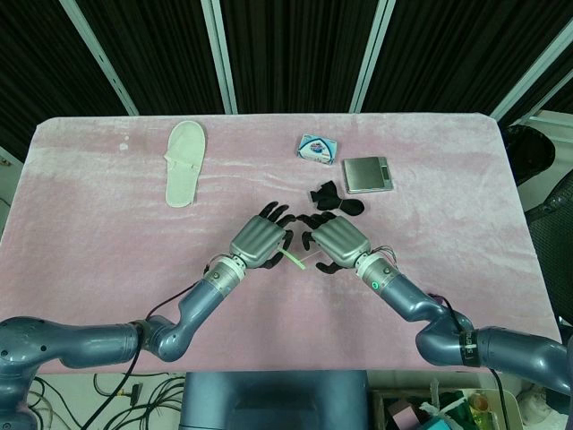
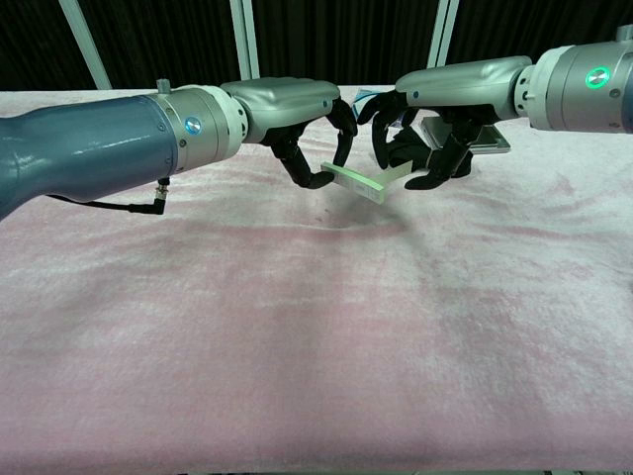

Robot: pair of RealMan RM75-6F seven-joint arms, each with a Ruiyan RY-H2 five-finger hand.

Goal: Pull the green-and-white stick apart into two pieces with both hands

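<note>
The left hand [image 2: 312, 139], not yet the right hand [image 2: 420, 148], pinches the stick [image 2: 361, 180], lying crosswise between them.

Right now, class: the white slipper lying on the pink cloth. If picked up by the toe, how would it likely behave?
The slipper looks thin and flat, so probably light and floppy, its heel drooping. Its fabric-like surface suggests easy grip. Lying flat on the tablecloth, it shouldn't roll.

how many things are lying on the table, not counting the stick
4: a white slipper at the far left, a small blue packet at the far middle, a grey scale just right of it, and a black cloth-like item nearer the hands. More may be hidden under the arms.
</note>
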